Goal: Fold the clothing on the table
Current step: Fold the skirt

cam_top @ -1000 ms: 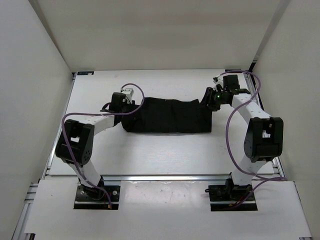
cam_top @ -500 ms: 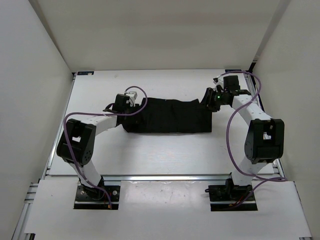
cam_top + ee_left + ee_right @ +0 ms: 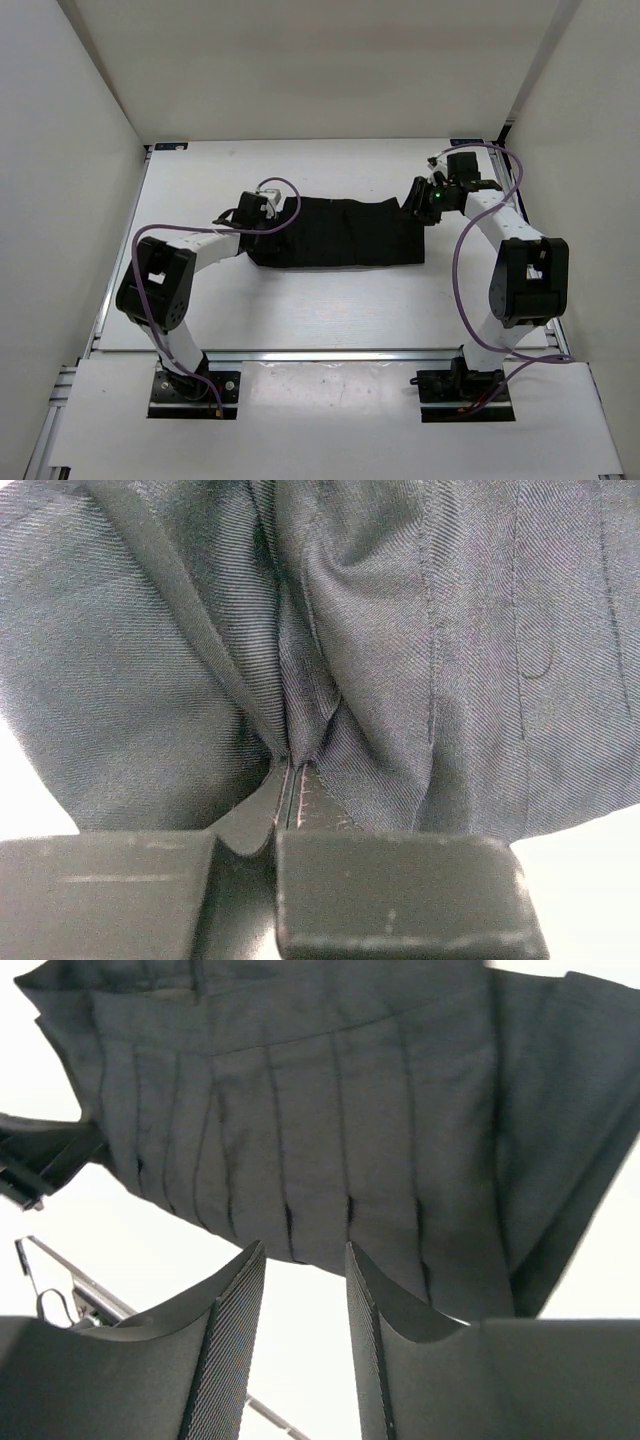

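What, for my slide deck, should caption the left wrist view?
Left gripper shut on a gathered fold of the clothing.

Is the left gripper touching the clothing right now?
Touching. The left wrist view shows the left gripper shut, with a fold of the clothing pinched between its jaws and the fabric puckering toward that pinch.

We see the clothing (image 3: 345, 232) spread on the table (image 3: 330, 300), left gripper (image 3: 268, 220) and right gripper (image 3: 414, 203) at opposite ends.
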